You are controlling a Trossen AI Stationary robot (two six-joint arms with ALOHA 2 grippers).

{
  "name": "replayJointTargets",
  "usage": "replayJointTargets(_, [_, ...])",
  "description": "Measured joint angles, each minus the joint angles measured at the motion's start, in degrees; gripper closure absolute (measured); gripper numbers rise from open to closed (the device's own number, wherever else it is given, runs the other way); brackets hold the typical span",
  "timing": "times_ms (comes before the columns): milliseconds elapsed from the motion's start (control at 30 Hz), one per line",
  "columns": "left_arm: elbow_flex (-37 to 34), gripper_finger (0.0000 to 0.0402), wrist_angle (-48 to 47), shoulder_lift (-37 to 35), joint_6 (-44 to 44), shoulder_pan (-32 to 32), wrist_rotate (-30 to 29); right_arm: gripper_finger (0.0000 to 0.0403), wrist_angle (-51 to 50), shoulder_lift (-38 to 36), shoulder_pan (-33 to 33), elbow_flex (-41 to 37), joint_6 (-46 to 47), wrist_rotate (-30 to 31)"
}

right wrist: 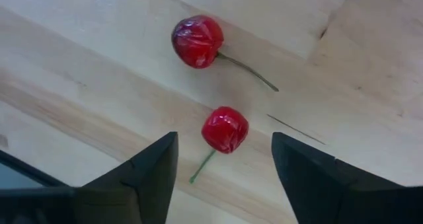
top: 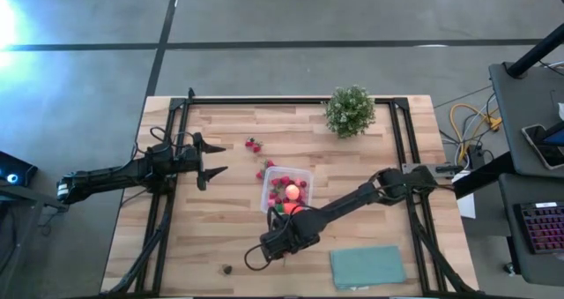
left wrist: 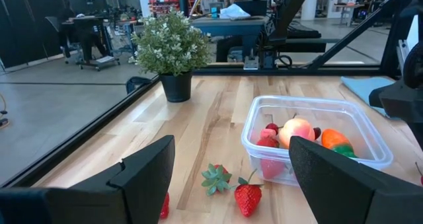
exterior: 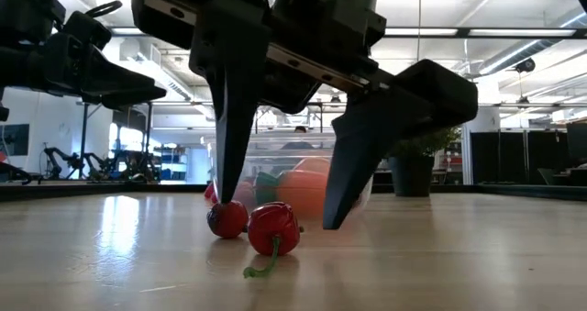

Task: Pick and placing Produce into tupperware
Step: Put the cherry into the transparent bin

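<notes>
Right gripper (right wrist: 223, 159) hangs low over the table (top: 238, 237) with its fingers spread wide, holding nothing, just in front of the plastic container (top: 286, 190). Between the fingertips lies one red cherry (right wrist: 225, 129) with a green stem; a second cherry (right wrist: 197, 41) lies a little beyond it, its stem pointing away. From table level both cherries sit on the wood beneath the two dark fingers, and the gripper body hides only part of the container behind them.

Inside the container lie a pink-orange peach (left wrist: 297, 130), an orange piece with a green end (left wrist: 336, 141) and some red pieces, possibly strawberries, though the cloudy wall blurs them. Loose strawberries (left wrist: 248, 197) lie on the table just beside the container, and another pair further off toward the back left.

Left gripper (top: 214, 160) waits open over the left side of the table, apart from everything. A teal cloth (top: 367, 267) lies near the front edge.
</notes>
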Motion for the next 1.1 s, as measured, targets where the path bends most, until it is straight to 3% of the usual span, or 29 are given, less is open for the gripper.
replayJointTargets(600, [0.0, 0.0119, 0.0, 0.0, 0.0, 0.0, 0.0, 0.0199, 3.9, 0.0, -0.1, -2.9, 4.9, 0.0])
replayJointTargets(1100, [0.0, 0.0119, 0.0, 0.0, 0.0, 0.0, 0.0, 0.0282, 3.8, 0.0, -0.1, -3.0, 4.9, 0.2])
